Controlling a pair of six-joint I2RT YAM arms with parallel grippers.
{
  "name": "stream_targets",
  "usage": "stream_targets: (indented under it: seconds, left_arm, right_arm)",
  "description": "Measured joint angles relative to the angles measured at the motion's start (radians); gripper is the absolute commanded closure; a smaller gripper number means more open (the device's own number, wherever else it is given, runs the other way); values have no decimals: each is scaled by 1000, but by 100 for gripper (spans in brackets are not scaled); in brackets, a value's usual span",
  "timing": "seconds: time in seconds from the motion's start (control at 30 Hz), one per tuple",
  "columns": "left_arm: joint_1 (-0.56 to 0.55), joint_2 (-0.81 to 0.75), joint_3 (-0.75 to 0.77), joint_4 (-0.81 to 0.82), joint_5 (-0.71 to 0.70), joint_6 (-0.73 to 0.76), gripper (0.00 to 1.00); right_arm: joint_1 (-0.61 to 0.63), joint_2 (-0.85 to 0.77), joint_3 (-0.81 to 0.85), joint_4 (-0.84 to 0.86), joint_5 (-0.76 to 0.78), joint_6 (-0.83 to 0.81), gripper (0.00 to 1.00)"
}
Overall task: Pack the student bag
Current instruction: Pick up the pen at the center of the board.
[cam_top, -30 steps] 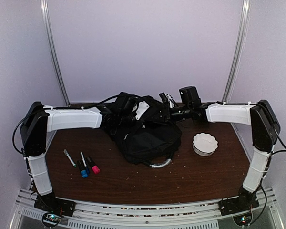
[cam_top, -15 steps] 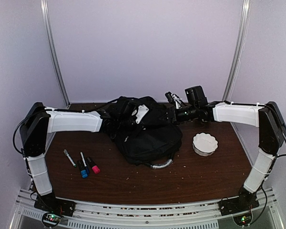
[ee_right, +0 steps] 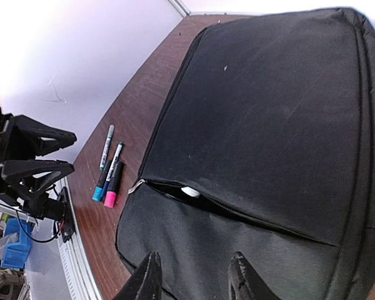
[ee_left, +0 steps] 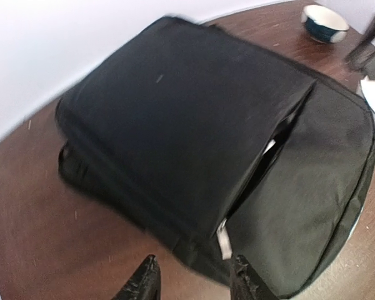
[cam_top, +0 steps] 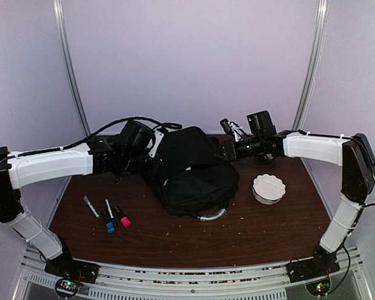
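Note:
The student bag, a big black backpack, lies flat in the middle of the table with its silver handle towards the front. A zip pocket gapes a little, and something white shows inside it. My left gripper hovers at the bag's back left edge. Its jaws are open and empty, just short of the bag. My right gripper hangs over the bag's back right. It is open above the black fabric and holds nothing.
Four markers lie side by side on the brown table left of the bag, also seen in the right wrist view as the markers. A white scalloped bowl stands right of the bag. Pale lilac walls close in on three sides.
My left gripper has opened and drawn back to the left, off the bag. The bag's raised top has settled flatter. My right gripper has shifted slightly right and stays open.

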Motion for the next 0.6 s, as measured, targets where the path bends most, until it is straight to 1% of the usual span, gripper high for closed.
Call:
stream_targets:
  seconds: [0.1, 0.27, 0.4, 0.5, 0.6]
  left_arm:
    - [1, -63, -39, -114, -23, -159, 60]
    - [1, -128, -142, -270, -13, -399, 61]
    - [5, -130, -194, -412, -4, -598, 64]
    - [21, -121, -200, -515, 12, -737, 65]
    - [44, -88, -200, -565, 53, -824, 65]
  right_arm:
    - [-25, -20, 0, -4, -6, -18, 63]
    - [-57, -30, 0, -3, -23, -20, 63]
    - [-65, -30, 0, -3, -34, -19, 63]
    - [-69, -30, 0, -3, -45, -17, 63]
    - [-69, -30, 0, -2, -53, -16, 63]
